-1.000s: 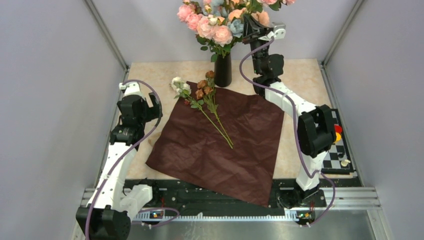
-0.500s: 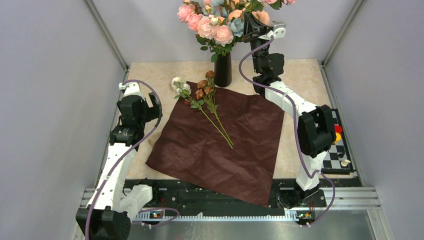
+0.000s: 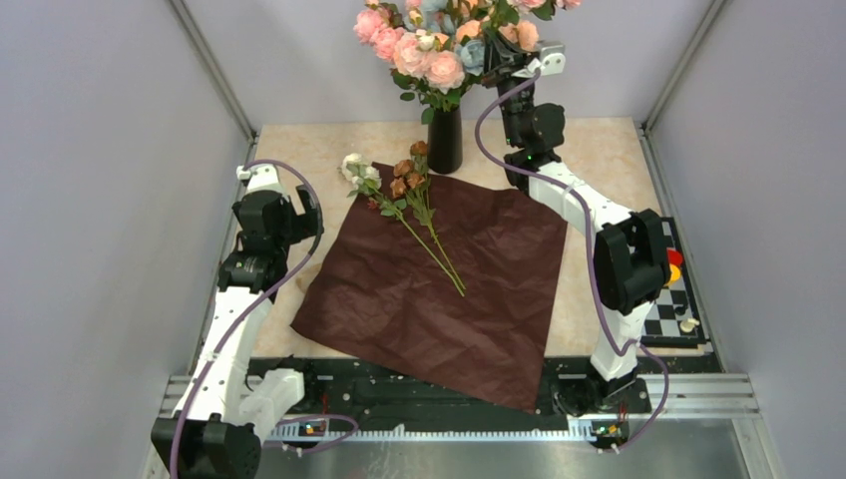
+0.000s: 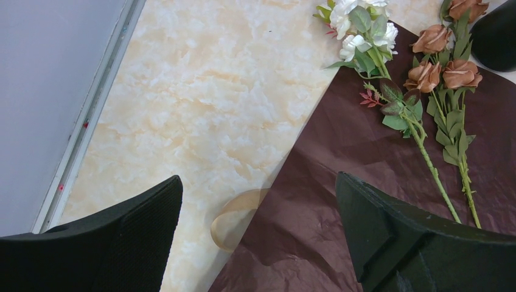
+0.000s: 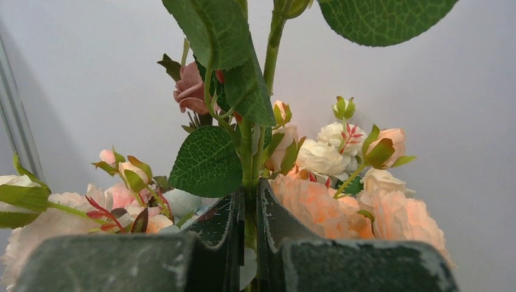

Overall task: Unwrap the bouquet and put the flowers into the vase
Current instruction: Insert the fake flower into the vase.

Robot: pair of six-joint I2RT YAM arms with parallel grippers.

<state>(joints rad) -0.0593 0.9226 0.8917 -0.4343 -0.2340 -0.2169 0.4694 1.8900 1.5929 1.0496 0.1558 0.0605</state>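
While the right gripper [image 5: 249,201] stands clamped on a leafy stem [image 5: 246,152] above the crowded vase [image 3: 445,140] at twelve o'clock, that stem may jam among the blooms [image 3: 429,55] (or tip the slim vase). More flowers [image 3: 414,210] lie on the paper [image 3: 439,299], toward eleven o'clock; the left gripper [image 4: 258,182] gapes, empty.

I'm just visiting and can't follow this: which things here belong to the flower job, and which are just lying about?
Job: small cream and brown roses on green stems; slim black vase; spread dark maroon crinkled paper; leafy green stem pinched in the right gripper.
Lying about: loose tan ribbon; black-and-white checkered board; big peach and pink blooms in the vase.
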